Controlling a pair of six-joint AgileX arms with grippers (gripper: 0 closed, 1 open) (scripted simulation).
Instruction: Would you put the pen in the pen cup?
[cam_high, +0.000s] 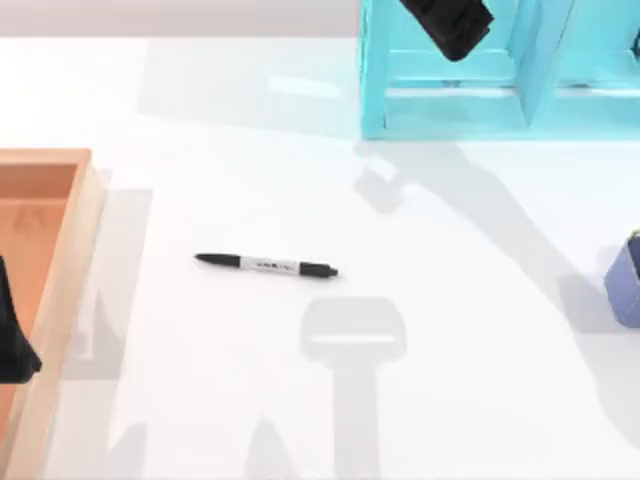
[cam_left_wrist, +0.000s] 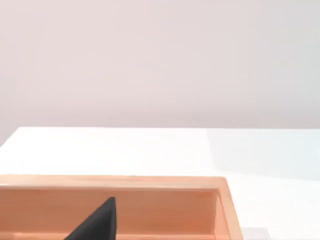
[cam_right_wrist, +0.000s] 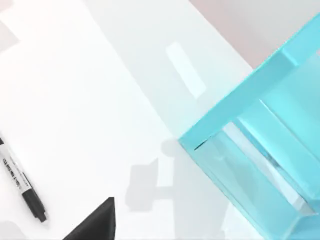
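Top view: pen (cam_high: 266, 265), slim black w/ pale printed band, lies flat mid-table. Pen cup (cam_high: 625, 284) at 3 o'clock, well apart. Teal shelf (cam_high: 500, 110) at 1 o'clock, wooden tray (cam_high: 62, 290) at 9.

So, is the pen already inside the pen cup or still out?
Out. The pen lies flat on the bare white table, apart from the pen cup at the table's right edge.
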